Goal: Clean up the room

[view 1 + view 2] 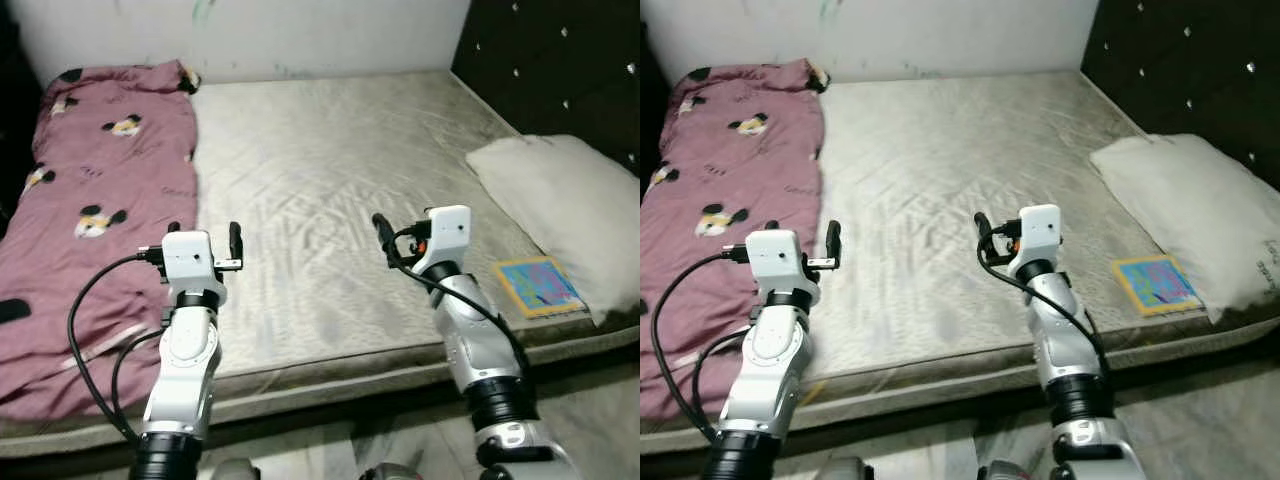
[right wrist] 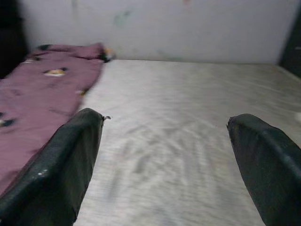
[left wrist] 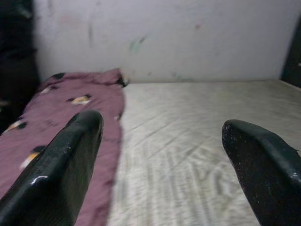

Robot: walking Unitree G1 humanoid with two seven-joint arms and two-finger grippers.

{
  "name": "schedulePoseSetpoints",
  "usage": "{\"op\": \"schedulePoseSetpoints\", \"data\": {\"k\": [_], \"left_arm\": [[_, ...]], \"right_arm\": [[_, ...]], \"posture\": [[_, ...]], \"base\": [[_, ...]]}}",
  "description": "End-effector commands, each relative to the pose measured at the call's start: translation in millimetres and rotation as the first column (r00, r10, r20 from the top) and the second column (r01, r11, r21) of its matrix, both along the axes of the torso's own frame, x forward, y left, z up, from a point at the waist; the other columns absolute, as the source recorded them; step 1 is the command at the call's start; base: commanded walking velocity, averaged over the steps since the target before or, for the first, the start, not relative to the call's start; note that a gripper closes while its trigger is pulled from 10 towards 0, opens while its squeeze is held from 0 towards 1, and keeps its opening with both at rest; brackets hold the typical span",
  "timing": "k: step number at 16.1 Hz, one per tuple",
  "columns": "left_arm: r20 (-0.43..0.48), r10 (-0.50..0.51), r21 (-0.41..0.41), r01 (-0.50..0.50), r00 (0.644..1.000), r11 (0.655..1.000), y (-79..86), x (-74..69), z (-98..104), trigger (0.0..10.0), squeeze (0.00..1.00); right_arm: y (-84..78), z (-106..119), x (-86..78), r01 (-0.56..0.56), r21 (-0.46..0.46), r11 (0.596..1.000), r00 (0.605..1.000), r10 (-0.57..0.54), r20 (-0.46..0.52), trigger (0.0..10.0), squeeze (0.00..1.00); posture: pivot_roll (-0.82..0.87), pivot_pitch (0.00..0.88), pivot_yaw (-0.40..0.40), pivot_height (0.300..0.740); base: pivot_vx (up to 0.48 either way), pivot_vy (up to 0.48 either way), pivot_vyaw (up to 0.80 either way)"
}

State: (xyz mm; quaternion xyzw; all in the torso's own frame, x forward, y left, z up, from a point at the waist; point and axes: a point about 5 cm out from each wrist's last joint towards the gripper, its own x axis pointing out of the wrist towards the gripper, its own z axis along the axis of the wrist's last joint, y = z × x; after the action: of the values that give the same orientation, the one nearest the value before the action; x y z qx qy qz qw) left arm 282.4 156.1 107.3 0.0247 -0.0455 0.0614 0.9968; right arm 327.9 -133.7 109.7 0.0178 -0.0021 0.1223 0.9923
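A pink-purple blanket printed with black-and-yellow cartoon figures (image 1: pixel 95 240) is spread along the left side of a bed with a bare grey-beige mattress (image 1: pixel 340 190), reaching from the white wall (image 1: pixel 300 35) at the far edge down to the near edge. A white pillow (image 1: pixel 570 205) is laid at the right side of the bed, against a dark tufted headboard (image 1: pixel 560 70). A small square picture book with a yellow border and blue cover (image 1: pixel 537 285) is seen flat on the mattress, just beside the pillow's near end and close to the bed's front edge.

Both silver arms are raised over the near part of the mattress. The left gripper (image 1: pixel 204 238) is held just beside the blanket's inner edge, its jaws spread apart and empty. The right gripper (image 2: pixel 164 160) is held over bare mattress, well apart from the book, its jaws likewise spread with nothing between them.
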Motion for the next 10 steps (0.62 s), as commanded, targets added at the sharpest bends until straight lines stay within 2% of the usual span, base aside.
{"op": "schedulePoseSetpoints", "data": {"k": [1, 10], "left_arm": [[0.003, 0.016, 0.005, -0.016, 1.0, 1.0, 5.6, 1.2, 2.2, 10.0, 0.0], [-0.001, 0.017, 0.0, -0.017, 1.0, 1.0, 5.2, 1.2, 1.7, 10.0, 0.0]], "right_arm": [[5.9, 5.8, 1.8, -0.021, 0.001, 1.0, 1.0, 0.021, 0.02, 10.0, 0.0], [6.8, 3.9, 1.3, -0.032, -0.007, 0.999, 0.999, 0.032, 0.011, 10.0, 0.0]], "posture": [[-0.03, 0.0, -0.015, 0.74], [-0.03, 0.0, -0.015, 0.74]], "base": [[0.0, 0.48, 0.0], [0.0, 0.48, 0.0]]}}
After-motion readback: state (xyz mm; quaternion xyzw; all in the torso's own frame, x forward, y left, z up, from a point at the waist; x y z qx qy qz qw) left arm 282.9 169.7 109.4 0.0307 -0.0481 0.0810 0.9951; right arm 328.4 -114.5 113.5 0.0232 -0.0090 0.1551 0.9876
